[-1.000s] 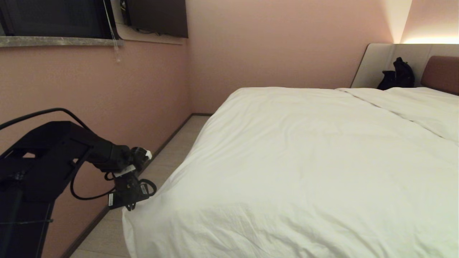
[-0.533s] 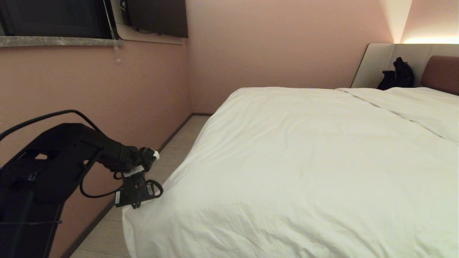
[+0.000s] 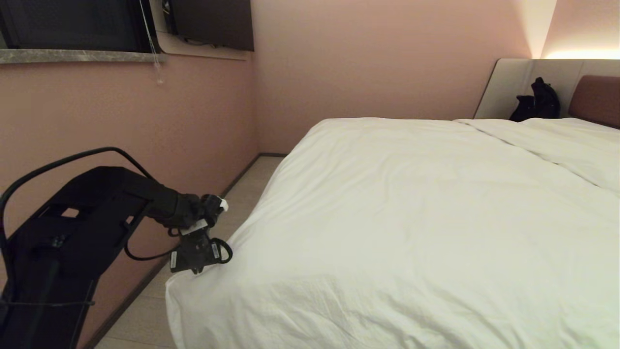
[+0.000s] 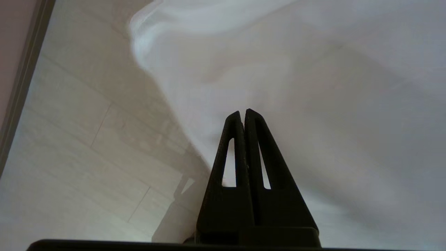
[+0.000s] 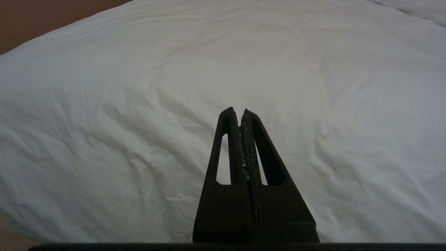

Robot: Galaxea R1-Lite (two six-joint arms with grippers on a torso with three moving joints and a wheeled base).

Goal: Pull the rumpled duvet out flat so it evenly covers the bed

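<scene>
The white duvet [image 3: 416, 213] lies spread over the bed, wrinkled along its near edge, and its near left corner [image 3: 181, 291] hangs over the side. My left gripper [image 3: 195, 270] points down just above that corner, at the duvet's left edge. In the left wrist view the left gripper [image 4: 243, 112] is shut and empty over the duvet [image 4: 313, 104] where it drops toward the floor. My right gripper [image 5: 239, 111] is also shut and empty, held above the creased duvet [image 5: 139, 104]; it is outside the head view. The bed's reddish-brown headboard [image 3: 596, 99] shows at the far right.
A pink wall [image 3: 121, 126] runs close along the bed's left side, with a narrow strip of pale floor [image 3: 227, 208] between them. A black bag [image 3: 537, 103] sits at the head end against a beige panel [image 3: 506, 82]. A window sill [image 3: 77, 55] is above left.
My left arm has reached forward and to the right along the duvet's left edge, staying shut. The duvet and the right gripper have not visibly moved.
</scene>
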